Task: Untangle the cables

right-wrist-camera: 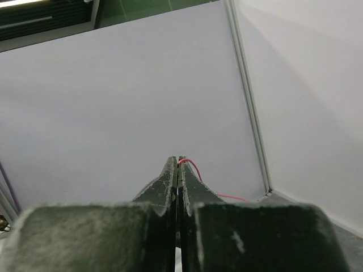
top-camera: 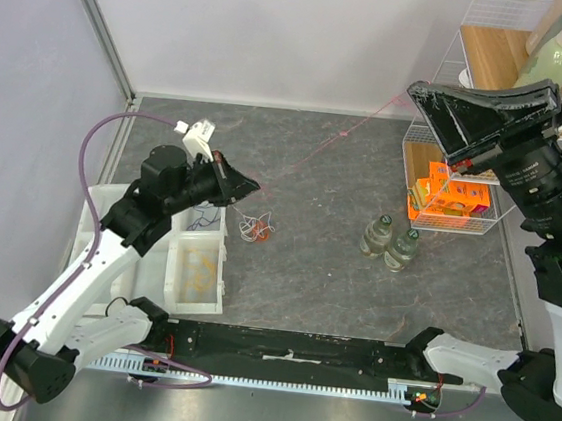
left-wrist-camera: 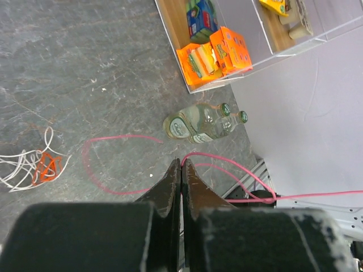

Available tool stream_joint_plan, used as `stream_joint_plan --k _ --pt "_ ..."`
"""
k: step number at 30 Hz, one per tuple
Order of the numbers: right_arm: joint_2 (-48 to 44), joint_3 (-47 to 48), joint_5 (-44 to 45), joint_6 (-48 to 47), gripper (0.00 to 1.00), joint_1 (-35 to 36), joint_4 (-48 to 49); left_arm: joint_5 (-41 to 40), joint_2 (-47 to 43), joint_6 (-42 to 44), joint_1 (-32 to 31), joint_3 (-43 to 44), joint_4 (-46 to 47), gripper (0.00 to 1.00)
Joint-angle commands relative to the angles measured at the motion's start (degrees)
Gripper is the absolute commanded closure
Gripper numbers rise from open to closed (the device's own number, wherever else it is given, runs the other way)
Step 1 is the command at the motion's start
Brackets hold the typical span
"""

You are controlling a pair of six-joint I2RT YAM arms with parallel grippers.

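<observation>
A thin pink cable (top-camera: 341, 134) is stretched in the air between my two grippers. My left gripper (top-camera: 249, 183) is shut on one end; in the left wrist view the cable (left-wrist-camera: 227, 164) comes out of the closed tips (left-wrist-camera: 181, 162) and loops off both ways. My right gripper (top-camera: 415, 90) is raised high at the back right and shut on the other end, seen in the right wrist view (right-wrist-camera: 178, 160) with the pink cable (right-wrist-camera: 193, 165) curling from the tips. A small bunch of white and orange cables (top-camera: 256, 228) lies on the table below the left gripper, also in the left wrist view (left-wrist-camera: 35, 166).
Two small glass bottles (top-camera: 390, 240) lie right of centre. A wire rack (top-camera: 482, 207) with orange boxes (top-camera: 450, 195) stands at the right edge. White bins (top-camera: 195, 267) sit at the left. A spray bottle (top-camera: 559, 49) is on the rack's shelf.
</observation>
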Motion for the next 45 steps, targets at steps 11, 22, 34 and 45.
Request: stream_joint_plan --k 11,22,34,45 --pt "3.8 -14.7 -8.1 -0.2 1.00 0.1 -0.1 -6.2 -3.8 9.3 0.1 15.4 -12.8 0.98" --pt "10.0 -16.6 -20.3 4.6 1.00 0.1 -0.8 10.8 -0.8 7.3 0.0 19.4 -0.5 0.86" --pt "10.3 -20.4 -29.6 8.9 1.00 0.2 1.6 16.6 1.4 9.1 0.0 18.7 7.2 0.63" --pt "9.7 -23.2 -34.9 14.7 1.00 0.2 10.4 26.3 2.3 9.8 -0.1 14.3 9.4 0.39"
